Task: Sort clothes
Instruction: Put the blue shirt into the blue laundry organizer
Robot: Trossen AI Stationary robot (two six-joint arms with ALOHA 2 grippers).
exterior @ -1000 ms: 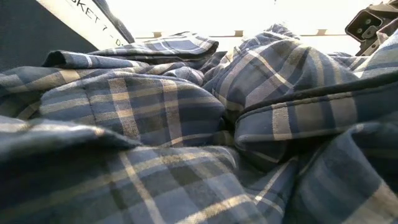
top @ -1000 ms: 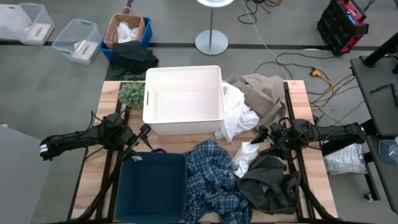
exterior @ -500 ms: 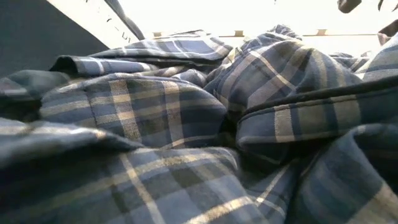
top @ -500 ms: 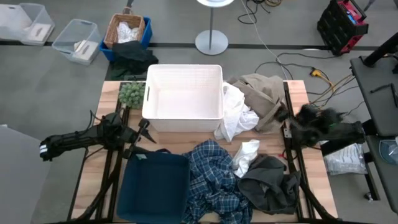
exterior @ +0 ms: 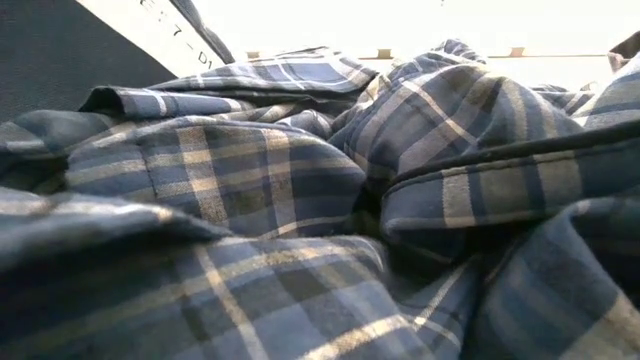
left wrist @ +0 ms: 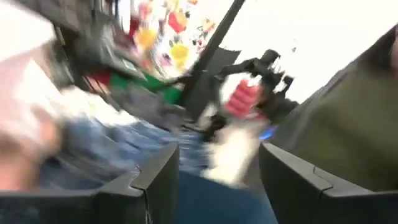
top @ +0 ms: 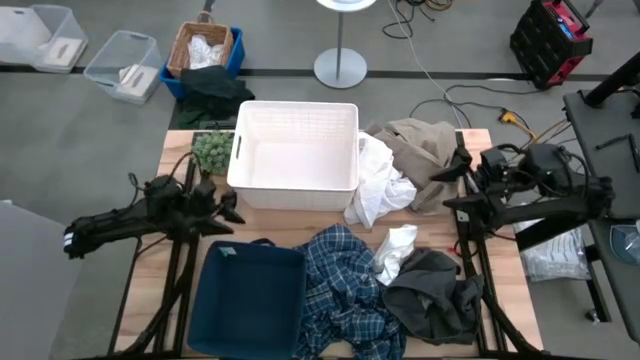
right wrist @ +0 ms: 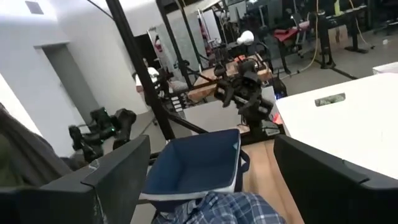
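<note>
My right pincer (top: 452, 187) wide, empty, at table's right edge; crumpled beige khaki garment (top: 425, 148) just beside, inward. Left pincer (top: 226, 205) half open, farther off.

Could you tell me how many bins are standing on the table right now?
2. The white bin stands at the table's far middle; the dark blue bin sits at the near edge, left of the plaid shirt. Clothes could hide nothing that large.

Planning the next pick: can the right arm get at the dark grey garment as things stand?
Probably yes: the right pincer is open and empty, and the dark grey garment lies uncovered on that side of the table.
</note>
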